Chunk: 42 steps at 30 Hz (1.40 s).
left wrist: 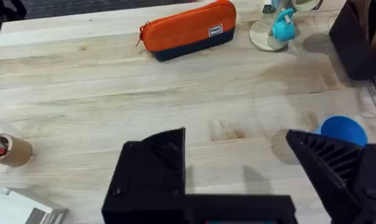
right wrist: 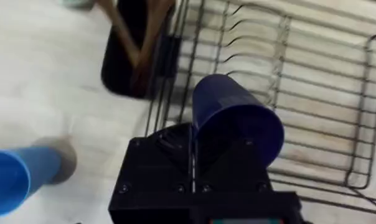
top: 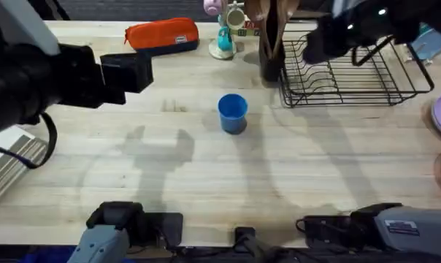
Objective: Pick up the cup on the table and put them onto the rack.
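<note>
A bright blue cup [top: 232,112] is seen upright on the table [top: 206,168], well short of the rack [top: 352,73]. The left gripper [left wrist: 238,165] is held with fingers wide apart and nothing between them, the cup well away from the fingers. Farther off, over the rack, a darker blue cup [right wrist: 238,118] is clamped by the right gripper [right wrist: 194,168]. A dark utensil holder [top: 270,51] stands touching the rack.
</note>
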Each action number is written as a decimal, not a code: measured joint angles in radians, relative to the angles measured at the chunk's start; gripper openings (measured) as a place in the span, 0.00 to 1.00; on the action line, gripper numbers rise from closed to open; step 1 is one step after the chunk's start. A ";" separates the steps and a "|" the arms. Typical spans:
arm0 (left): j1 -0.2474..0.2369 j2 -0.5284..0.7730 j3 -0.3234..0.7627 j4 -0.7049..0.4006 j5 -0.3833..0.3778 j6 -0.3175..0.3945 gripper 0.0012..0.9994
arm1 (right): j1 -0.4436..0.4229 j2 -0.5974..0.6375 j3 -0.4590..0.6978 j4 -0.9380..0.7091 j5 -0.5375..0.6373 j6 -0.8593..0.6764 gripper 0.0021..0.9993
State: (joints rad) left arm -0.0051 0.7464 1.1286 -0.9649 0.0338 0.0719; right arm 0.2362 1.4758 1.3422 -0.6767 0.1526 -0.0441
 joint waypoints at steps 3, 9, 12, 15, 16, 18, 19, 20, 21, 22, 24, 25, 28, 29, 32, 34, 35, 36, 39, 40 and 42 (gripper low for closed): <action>0.000 0.000 0.000 0.000 0.000 0.000 0.99 | 0.014 0.026 0.000 -0.038 -0.015 0.000 0.03; 0.000 0.000 0.000 0.000 0.000 0.000 0.99 | 0.016 0.044 0.000 -0.064 -0.020 0.001 0.03; 0.000 0.000 0.000 0.000 0.000 0.000 0.99 | 0.016 0.066 0.000 -0.064 -0.033 0.004 0.03; 0.000 0.000 0.000 0.000 0.000 0.000 0.99 | 0.016 0.105 0.000 -0.065 -0.053 0.007 0.03; 0.000 0.000 0.000 0.000 0.000 0.000 0.99 | 0.016 0.117 0.000 -0.064 -0.057 0.007 0.03; 0.000 0.000 0.000 0.000 0.000 0.000 0.99 | 0.016 0.146 0.000 -0.065 -0.067 0.008 0.03; 0.000 0.000 0.000 0.000 0.000 0.000 0.99 | 0.016 0.158 0.000 -0.064 -0.069 0.008 0.03; 0.000 0.000 0.000 0.000 0.000 0.000 0.99 | 0.016 0.169 0.000 -0.064 -0.071 0.008 0.03; 0.000 0.000 0.000 0.000 0.000 0.000 0.99 | 0.016 0.180 0.000 -0.063 -0.072 0.008 0.03; 0.000 0.000 0.000 0.000 0.000 0.000 0.99 | 0.016 0.186 0.000 -0.061 -0.071 0.007 0.03; 0.000 0.000 0.000 0.000 0.000 0.000 0.99 | 0.017 0.194 0.003 -0.061 -0.071 0.007 0.03; 0.000 0.000 0.000 0.000 0.000 0.000 0.99 | 0.017 0.196 0.005 -0.061 -0.071 0.007 0.03; 0.000 0.000 0.000 0.000 0.000 0.000 0.99 | 0.017 0.196 0.007 -0.066 -0.071 0.007 0.03; 0.000 0.000 0.000 0.000 0.000 0.000 0.99 | 0.017 0.196 0.007 -0.068 -0.071 0.007 0.03; 0.000 0.000 0.000 0.000 0.000 0.000 0.99 | 0.017 0.200 0.007 -0.079 -0.072 0.011 0.15; 0.000 0.000 0.000 0.000 0.000 0.000 0.99 | 0.017 0.209 0.007 -0.081 -0.072 0.011 0.16; 0.000 0.000 0.000 0.000 0.000 0.000 0.99 | 0.017 0.213 0.007 -0.081 -0.072 0.011 0.16; 0.000 0.000 0.000 0.000 0.000 0.000 0.99 | 0.017 0.217 0.007 -0.081 -0.072 0.011 0.17; 0.000 0.000 0.000 0.000 0.000 0.000 0.99 | 0.017 0.221 0.007 -0.082 -0.072 0.011 0.19; 0.000 0.000 0.000 0.000 0.000 0.000 0.99 | 0.017 0.221 0.007 -0.082 -0.072 0.011 0.20; 0.000 0.000 0.000 0.000 0.000 0.000 0.99 | 0.017 0.222 0.007 -0.082 -0.072 0.011 0.21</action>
State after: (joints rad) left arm -0.0051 0.7464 1.1286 -0.9649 0.0334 0.0719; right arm 0.2531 1.6973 1.3495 -0.7589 0.0807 -0.0330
